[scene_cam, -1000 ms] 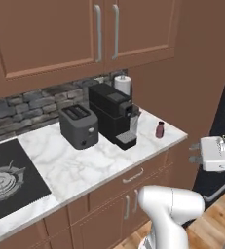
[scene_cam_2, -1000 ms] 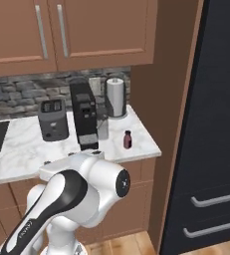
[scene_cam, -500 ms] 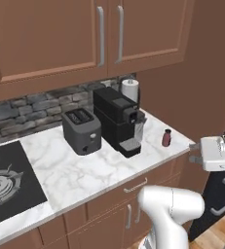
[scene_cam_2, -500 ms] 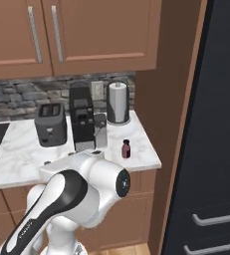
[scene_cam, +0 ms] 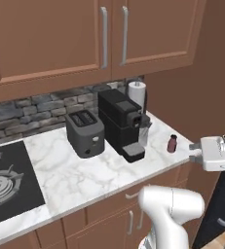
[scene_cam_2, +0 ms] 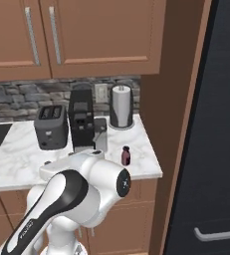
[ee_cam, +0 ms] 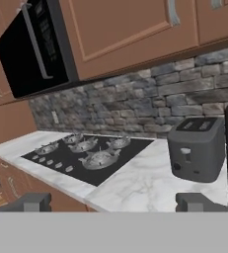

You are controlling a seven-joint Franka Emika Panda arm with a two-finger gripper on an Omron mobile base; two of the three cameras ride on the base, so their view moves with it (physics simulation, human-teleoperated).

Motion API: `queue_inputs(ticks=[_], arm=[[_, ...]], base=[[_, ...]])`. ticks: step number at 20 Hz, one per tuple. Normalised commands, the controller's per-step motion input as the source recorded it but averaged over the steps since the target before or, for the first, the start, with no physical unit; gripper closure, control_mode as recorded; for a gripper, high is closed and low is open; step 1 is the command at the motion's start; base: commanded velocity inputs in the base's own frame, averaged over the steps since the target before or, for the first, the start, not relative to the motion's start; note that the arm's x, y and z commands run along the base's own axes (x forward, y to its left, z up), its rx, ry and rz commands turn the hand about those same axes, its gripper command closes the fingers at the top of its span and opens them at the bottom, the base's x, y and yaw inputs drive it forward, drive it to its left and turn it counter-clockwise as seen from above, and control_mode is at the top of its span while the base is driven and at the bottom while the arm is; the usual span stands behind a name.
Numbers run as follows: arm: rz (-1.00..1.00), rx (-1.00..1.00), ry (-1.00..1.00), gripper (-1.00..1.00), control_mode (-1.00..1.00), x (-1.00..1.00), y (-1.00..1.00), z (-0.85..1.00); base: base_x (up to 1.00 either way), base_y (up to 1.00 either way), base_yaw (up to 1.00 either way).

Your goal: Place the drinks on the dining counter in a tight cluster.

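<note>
Now tiny reddish-brown bottle upright nr coffee machine; fingers apart.

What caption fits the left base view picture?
Tiny reddish-brown bottle beside coffee machine and toaster on marble counter.

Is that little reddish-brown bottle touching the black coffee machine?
Apart. In the left base view the little bottle stands alone near the counter's edge, with bare marble between it and the coffee machine.

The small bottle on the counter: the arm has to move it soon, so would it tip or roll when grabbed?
The bottle stands upright, narrow for its height, so a sideways nudge would probably topple it. It looks round, so once down it could roll, and the counter edge is close. Being tiny, it is likely light.
</note>
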Motion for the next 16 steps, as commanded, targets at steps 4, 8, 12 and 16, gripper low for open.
queue_inputs(ticks=[4, 8, 12, 16], arm=[[0.0, 0.0, 0.0, -1.0, 1.0, 0.0, 0.0, 0.0], [0.0, 0.0, 0.0, -1.0, 1.0, 0.0, 0.0, 0.0], [0.0, 0.0, 0.0, -1.0, 1.0, 0.0, 0.0, 0.0], [0.0, 0.0, 0.0, -1.0, 1.0, 0.0, 0.0, 0.0]], base=[[0.39, -0.05, 0.13], [0.39, -0.04, 0.09], [0.39, -0.05, 0.07], [0.32, -0.05, 0.04]])
